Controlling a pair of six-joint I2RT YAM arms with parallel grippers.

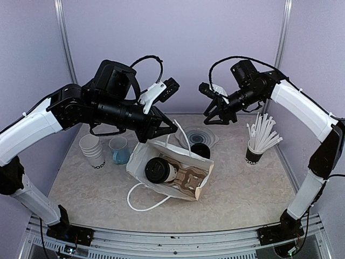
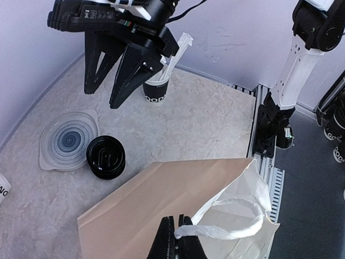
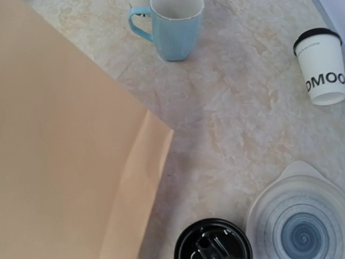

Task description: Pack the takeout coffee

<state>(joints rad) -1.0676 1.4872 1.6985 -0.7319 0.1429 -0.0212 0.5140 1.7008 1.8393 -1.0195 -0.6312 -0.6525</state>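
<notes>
The takeout coffee (image 1: pixel 157 169), a white cup with a black lid, lies on its side inside the mouth of the paper bag (image 1: pixel 141 155), next to a cardboard carrier (image 1: pixel 190 181). The bag hangs above the table, brown outside (image 2: pixel 156 202) and white inside. My left gripper (image 1: pixel 165 129) hangs over the bag's upper edge, and its fingers (image 2: pixel 171 237) are shut on the bag's white handle (image 2: pixel 229 231). Above the table behind the bag, my right gripper (image 1: pixel 215 116) stands open and holds nothing; it also shows in the left wrist view (image 2: pixel 110 86). Its own fingers are outside the right wrist view.
A stack of black lids (image 1: pixel 200 150) (image 3: pixel 213 241) and a stack of clear lids (image 1: pixel 198 134) (image 3: pixel 302 221) sit behind the bag. A light-blue mug (image 1: pixel 119 150) (image 3: pixel 173 27) and nested white cups (image 1: pixel 92 150) (image 3: pixel 323 67) stand at left. A cup of white straws (image 1: pixel 255 151) stands at right.
</notes>
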